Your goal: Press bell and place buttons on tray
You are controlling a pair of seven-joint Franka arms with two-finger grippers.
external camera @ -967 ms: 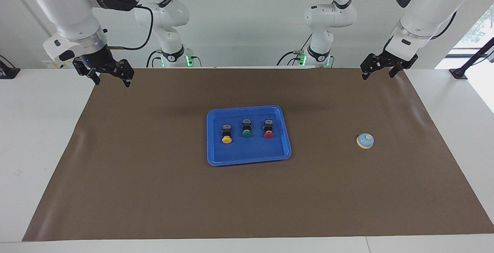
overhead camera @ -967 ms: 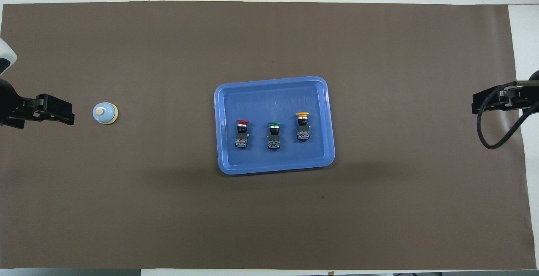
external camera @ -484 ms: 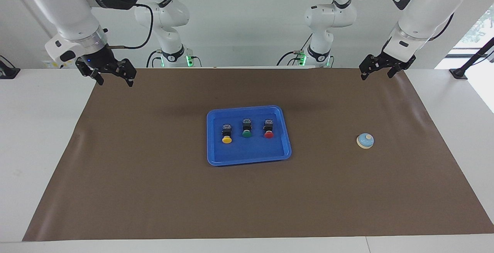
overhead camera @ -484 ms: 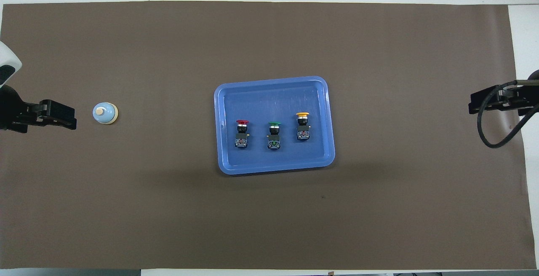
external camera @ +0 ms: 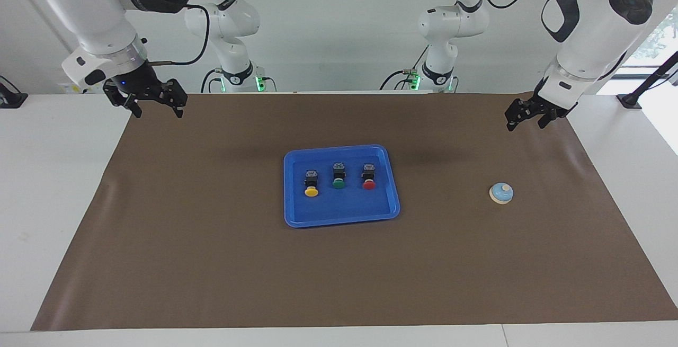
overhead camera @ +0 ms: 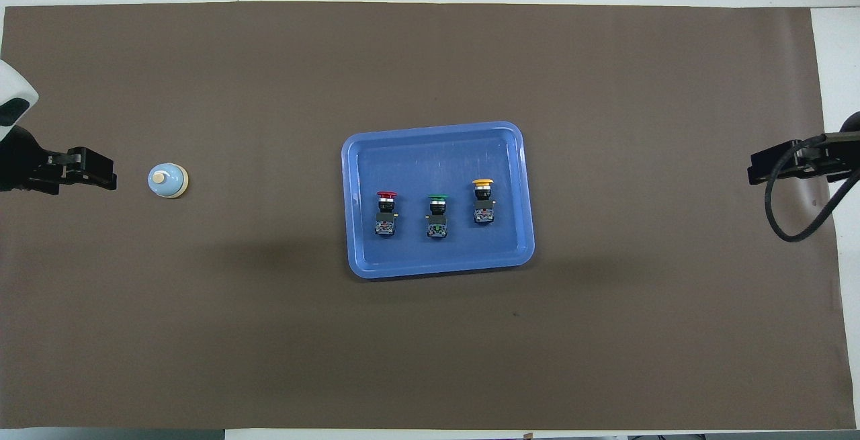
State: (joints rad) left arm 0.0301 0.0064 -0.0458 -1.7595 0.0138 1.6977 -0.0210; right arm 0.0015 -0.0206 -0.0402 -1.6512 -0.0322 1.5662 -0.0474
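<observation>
The blue tray (external camera: pixel 339 149) (overhead camera: pixel 437 127) lies mid-table on the brown mat. On it, in a row, lie three buttons: yellow (external camera: pixel 311 190) (overhead camera: pixel 482 183), green (external camera: pixel 338 183) (overhead camera: pixel 437 197) and red (external camera: pixel 368 184) (overhead camera: pixel 385 195). The light-blue bell (external camera: pixel 501 193) (overhead camera: pixel 167 180) sits alone on the mat toward the left arm's end. My left gripper (external camera: pixel 525 119) (overhead camera: pixel 101 172) hangs in the air over the mat near the bell, apart from it, open and empty. Over the mat's edge at the right arm's end my right gripper (external camera: pixel 154 107) (overhead camera: pixel 754 171) waits, open and empty.
A brown mat (external camera: pixel 212 262) covers most of the white table (external camera: pixel 47 188). A black cable (overhead camera: pixel 783 225) loops down from the right wrist.
My left gripper has come down and moved out from the robots toward the bell, its fingers a little narrower. The right gripper has barely moved. The tray, buttons and bell are unmoved.
</observation>
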